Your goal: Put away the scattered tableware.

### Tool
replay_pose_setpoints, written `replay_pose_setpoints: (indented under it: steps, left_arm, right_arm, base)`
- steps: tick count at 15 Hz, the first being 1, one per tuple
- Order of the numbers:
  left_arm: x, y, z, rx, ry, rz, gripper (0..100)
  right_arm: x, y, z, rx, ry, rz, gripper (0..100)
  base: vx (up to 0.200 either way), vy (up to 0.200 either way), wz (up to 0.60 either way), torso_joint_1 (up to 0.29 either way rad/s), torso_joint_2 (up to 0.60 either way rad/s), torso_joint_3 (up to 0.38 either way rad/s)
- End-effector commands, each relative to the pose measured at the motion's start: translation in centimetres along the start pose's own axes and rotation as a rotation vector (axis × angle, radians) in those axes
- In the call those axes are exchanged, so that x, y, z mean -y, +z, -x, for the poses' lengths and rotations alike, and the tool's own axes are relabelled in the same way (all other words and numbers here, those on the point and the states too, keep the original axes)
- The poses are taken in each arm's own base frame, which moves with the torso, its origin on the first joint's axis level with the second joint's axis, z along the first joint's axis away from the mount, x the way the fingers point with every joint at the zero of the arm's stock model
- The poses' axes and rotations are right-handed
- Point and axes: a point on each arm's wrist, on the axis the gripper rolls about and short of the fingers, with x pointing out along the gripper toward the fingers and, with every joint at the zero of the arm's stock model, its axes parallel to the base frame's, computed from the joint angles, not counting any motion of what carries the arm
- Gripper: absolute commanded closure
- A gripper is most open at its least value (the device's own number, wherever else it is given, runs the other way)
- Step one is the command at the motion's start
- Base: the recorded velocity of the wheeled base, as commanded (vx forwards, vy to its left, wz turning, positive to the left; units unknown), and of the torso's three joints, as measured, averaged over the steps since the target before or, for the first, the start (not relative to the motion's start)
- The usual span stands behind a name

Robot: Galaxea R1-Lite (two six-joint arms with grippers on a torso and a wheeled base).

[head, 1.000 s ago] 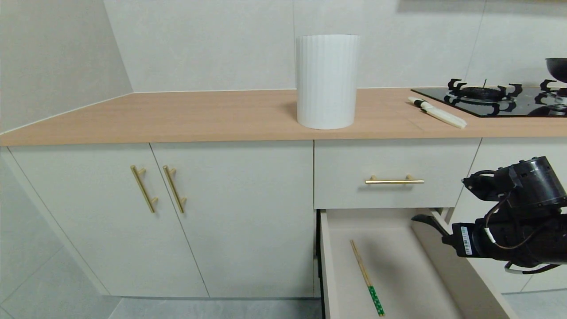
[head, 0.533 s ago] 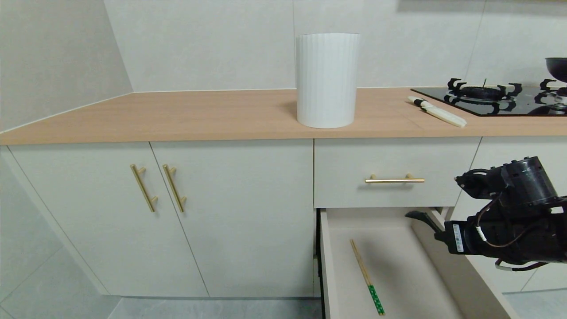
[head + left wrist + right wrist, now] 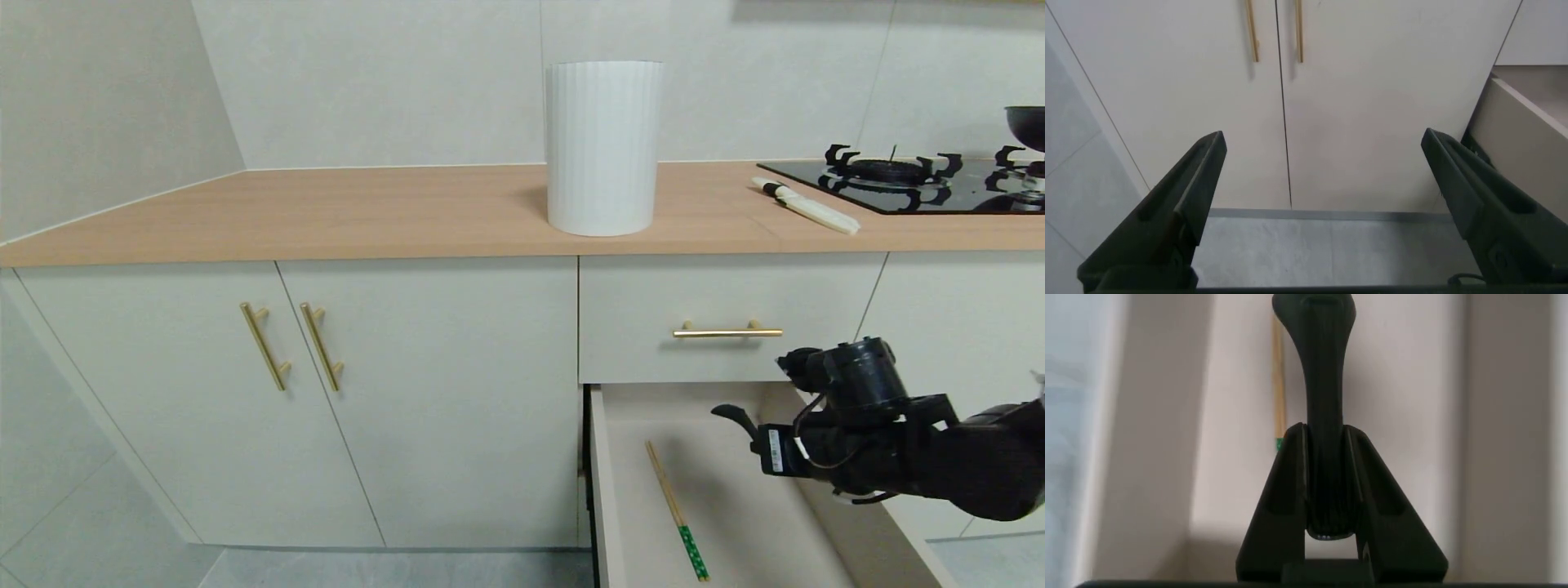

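Over the open drawer (image 3: pixel 602 490) at near right, you see your right gripper (image 3: pixel 729 412) closed on a black spoon-like utensil; chopsticks (image 3: pixel 676 510) lie inside. Your left gripper (image 3: pixel 1323 147) is spread wide before cabinet doors (image 3: pixel 1372 122).

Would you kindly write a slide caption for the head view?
Right gripper holding a black spoon-like utensil hovers above the open drawer where chopsticks lie; a knife rests on the counter.
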Motion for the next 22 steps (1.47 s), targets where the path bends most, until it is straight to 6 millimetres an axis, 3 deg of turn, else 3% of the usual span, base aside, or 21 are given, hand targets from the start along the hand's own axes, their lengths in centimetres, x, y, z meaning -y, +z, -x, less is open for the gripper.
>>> replay_pose_setpoints:
  steps: [1, 4, 8, 22]
  left_arm:
    - [0.0, 0.0, 0.0, -0.001, 0.001, 0.0, 0]
    - [0.0, 0.0, 0.0, 0.0, 0.001, 0.0, 0]
    - [0.0, 0.0, 0.0, 0.0, 0.001, 0.0, 0]
    - [0.0, 0.0, 0.0, -0.001, 0.001, 0.0, 0]
  right_arm:
    - [0.6, -3.7, -6.6, -0.115, -0.055, 0.003, 100]
    - [1.2, -5.7, -10.1, -0.083, -0.1, 0.008, 100]
    - [1.6, -7.4, -11.8, -0.136, -0.117, 0.044, 100]
    - [1.8, -7.8, -12.5, -0.139, -0.164, 0.05, 100]
  base:
    - [0.0, 0.0, 0.0, 0.0, 0.0, 0.0]
    - [0.0, 0.0, 0.0, 0.0, 0.0, 0.0]
    - [0.0, 0.0, 0.0, 0.0, 0.0, 0.0]
    - [0.0, 0.0, 0.0, 0.0, 0.0, 0.0]
